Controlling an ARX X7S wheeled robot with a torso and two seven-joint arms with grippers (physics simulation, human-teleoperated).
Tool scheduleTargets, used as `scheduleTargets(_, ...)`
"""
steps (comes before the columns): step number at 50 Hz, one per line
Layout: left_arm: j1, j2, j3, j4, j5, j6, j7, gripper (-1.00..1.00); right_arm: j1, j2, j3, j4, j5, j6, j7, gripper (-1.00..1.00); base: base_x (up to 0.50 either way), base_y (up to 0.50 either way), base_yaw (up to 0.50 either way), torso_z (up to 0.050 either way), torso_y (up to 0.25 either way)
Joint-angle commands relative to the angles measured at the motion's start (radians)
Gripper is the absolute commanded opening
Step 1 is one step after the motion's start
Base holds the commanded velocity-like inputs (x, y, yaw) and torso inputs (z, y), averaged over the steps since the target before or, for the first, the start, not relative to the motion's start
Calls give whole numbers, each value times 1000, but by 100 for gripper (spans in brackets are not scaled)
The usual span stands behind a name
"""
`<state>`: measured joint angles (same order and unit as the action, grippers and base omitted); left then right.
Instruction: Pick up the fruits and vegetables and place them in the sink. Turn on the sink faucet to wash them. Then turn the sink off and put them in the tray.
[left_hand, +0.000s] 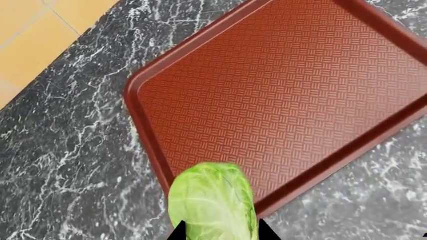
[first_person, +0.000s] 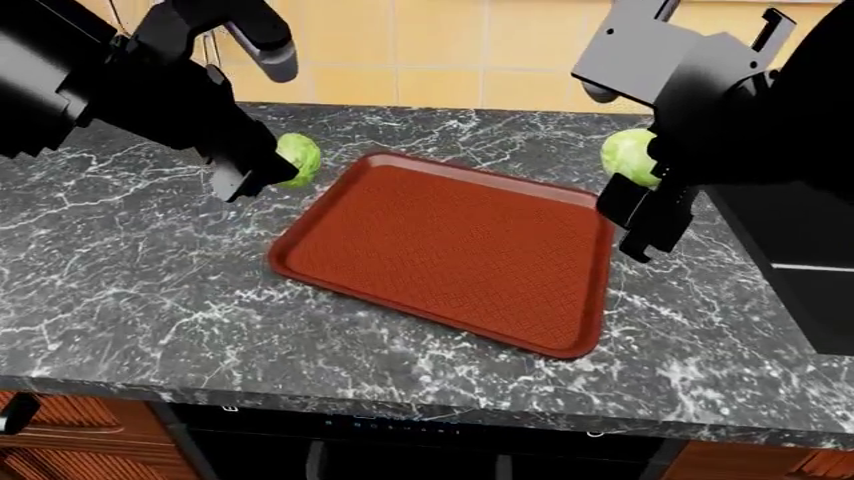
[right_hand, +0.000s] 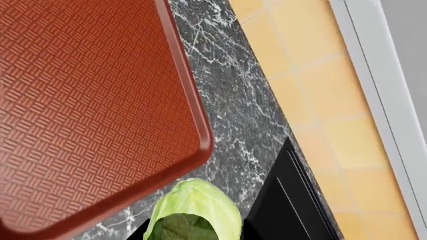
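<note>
Above the marble counter, each gripper holds one sprout beside the red tray.

Left gripper (first_person: 267, 172) is clamped on the left sprout (first_person: 298, 158), held in the air just off the tray's left rim; in the left wrist view only the two dark fingertips (left_hand: 179, 231) show, the rest cut off at the frame edge. Right gripper (first_person: 638, 205) is clamped on the right sprout (first_person: 630, 156), held past the tray's right rim; its fingers are mostly hidden behind the sprout and arm housing. The tray (first_person: 414, 300) lies flat on the counter (first_person: 134, 280), nothing in it. Faucet is out of frame. A black block (right_hand: 287, 200) sits at the right sprout's far side, identity unclear.
</note>
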<state>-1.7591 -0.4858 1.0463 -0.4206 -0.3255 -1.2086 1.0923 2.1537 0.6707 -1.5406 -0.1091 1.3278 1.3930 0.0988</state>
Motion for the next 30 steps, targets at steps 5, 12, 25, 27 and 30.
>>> scheduleTargets(5, 5, 107, 41, -103, 6, 85, 25, -100, -35, -25, -12, 35, -48, -59, -39, -100, 0, 0, 0, 0, 0)
scheduleTargets(12, -1, 260, 95, -414, 54, 275, 71, -100, -51, -40, -13, 45, -72, -95, -48, -100, 0, 0, 0, 0, 0)
scheduleTargets(25, 0, 486, 167, -887, 63, 509, 115, -100, -81, -60, -16, 69, -101, -139, -60, -100, 0, 0, 0, 0, 0)
scheduleTargets(27, 6, 486, 203, -887, 16, 504, 106, -100, -82, -58, -14, 67, -99, -140, -58, -100, 0, 0, 0, 0, 0)
scheduleTargets(30, 17, 486, 257, -886, -46, 499, 94, -100, -83, -54, -12, 64, -99, -140, -56, -100, 0, 0, 0, 0, 0)
